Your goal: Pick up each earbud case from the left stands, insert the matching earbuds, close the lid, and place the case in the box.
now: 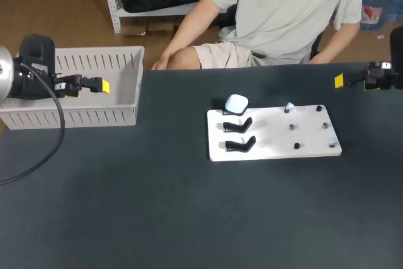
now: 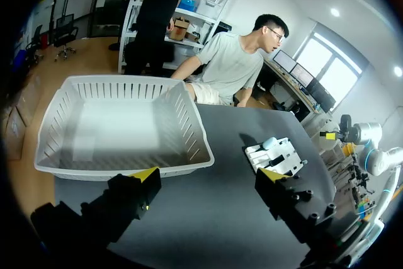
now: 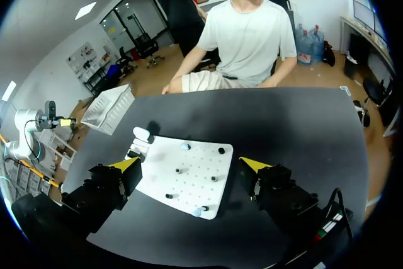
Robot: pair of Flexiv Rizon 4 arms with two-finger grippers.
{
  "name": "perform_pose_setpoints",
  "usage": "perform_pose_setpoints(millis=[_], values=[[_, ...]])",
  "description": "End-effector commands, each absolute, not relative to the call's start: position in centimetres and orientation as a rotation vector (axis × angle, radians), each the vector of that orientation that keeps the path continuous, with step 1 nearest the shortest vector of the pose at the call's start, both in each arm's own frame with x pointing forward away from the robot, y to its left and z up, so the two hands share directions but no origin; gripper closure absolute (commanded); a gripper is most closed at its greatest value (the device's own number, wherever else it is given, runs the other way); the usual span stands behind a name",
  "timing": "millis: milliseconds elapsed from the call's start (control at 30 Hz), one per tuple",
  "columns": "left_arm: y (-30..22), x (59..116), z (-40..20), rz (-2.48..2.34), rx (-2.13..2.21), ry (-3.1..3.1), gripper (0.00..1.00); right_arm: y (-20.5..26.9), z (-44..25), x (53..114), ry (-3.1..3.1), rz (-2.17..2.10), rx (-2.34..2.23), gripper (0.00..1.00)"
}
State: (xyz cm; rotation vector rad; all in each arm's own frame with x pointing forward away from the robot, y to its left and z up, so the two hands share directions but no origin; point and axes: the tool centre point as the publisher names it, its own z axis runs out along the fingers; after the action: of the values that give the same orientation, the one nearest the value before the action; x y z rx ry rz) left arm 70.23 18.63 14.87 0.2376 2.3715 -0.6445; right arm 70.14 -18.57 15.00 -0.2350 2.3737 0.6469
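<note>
A pale blue earbud case sits closed on the rearmost of three black stands at the left end of a white board. The other two stands are bare. Small earbuds rest on pegs at the board's back and front right corner. My left gripper hangs open and holds nothing over the white basket. My right gripper is open and holds nothing, behind and to the right of the board. From the right wrist, the board and case lie ahead of the gripper.
In the left wrist view the basket has nothing in it and lies just ahead of the gripper, with the board further right. Dark tabletop surrounds the board. Several small black pegs stand on the board's right half.
</note>
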Motion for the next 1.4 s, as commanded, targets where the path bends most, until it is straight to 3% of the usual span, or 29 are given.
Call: perform_pose_setpoints(millis=[33, 667, 1400], values=[[18.5, 70.2, 15.0, -0.638, 0.234, 2.376, 0.0, -18.6, 15.0, 70.1, 2.373, 0.649, -0.237, 0.0], [18.4, 70.3, 15.0, -0.662, 0.252, 2.374, 0.0, -18.6, 15.0, 70.1, 2.373, 0.649, -0.237, 0.0], [12.4, 71.8, 15.7, -0.667, 1.113, 2.037, 0.0, -18.6, 15.0, 70.1, 2.373, 0.649, -0.237, 0.0]])
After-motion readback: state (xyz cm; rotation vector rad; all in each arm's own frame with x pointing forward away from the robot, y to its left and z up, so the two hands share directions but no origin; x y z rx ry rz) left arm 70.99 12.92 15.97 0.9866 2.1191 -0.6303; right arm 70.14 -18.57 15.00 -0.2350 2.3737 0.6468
